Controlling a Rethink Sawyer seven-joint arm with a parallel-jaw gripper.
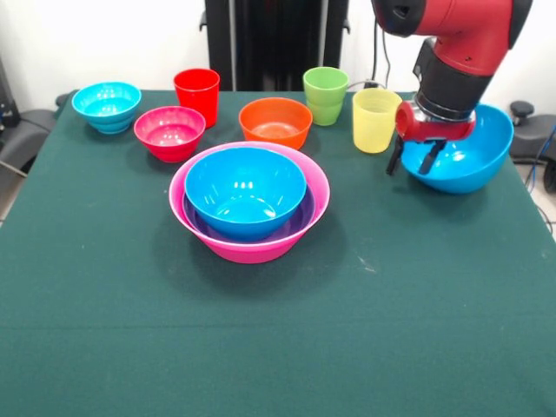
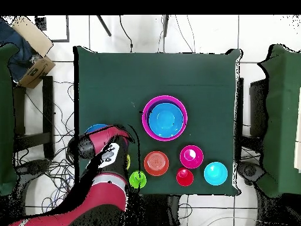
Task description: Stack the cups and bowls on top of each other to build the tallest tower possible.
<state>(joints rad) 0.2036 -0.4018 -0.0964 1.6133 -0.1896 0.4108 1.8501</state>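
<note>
Dark green cloth-covered table (image 1: 104, 330). Red and black arm (image 1: 460, 43) at 2 o'clock in the front view. Tower (image 1: 249, 201) at centre: large glossy pink plastic bowl (image 1: 252, 248) holding a shallow purple bowl (image 1: 204, 228) and a medium blue bowl (image 1: 245, 191). Second medium blue bowl (image 1: 473, 161) tilted at 3 o'clock, gripper (image 1: 413, 159) at its near rim, two dark fingers (image 1: 430, 158) a little apart; whether they pinch the rim, cannot tell. At 12 o'clock, orange (image 1: 275, 122), magenta-red (image 1: 169, 133) and cyan (image 1: 107, 106) small bowls, red (image 1: 197, 94), green (image 1: 325, 95) and yellow (image 1: 375, 120) tumblers, all apart.
</note>
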